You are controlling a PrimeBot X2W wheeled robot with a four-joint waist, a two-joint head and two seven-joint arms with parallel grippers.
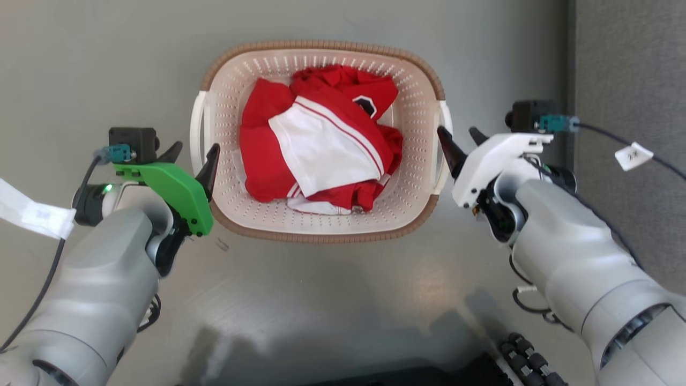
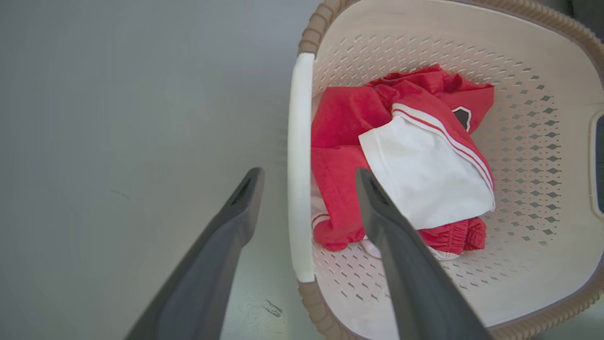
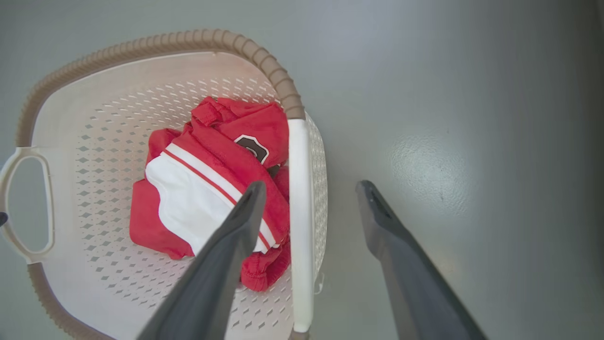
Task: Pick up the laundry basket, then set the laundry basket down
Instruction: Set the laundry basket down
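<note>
The laundry basket is cream perforated plastic with a brown woven-look rim, and it stands on the grey floor with red-and-white clothing inside. My left gripper is open, its two fingers straddling the white left handle, one finger outside and one over the basket's inside. My right gripper is open too, astride the white right handle in the same way. Neither pair of fingers is closed on a handle.
Grey floor surrounds the basket. A darker grey strip of carpet runs along the right side. My own dark base shows at the bottom edge, and cables trail from both wrists.
</note>
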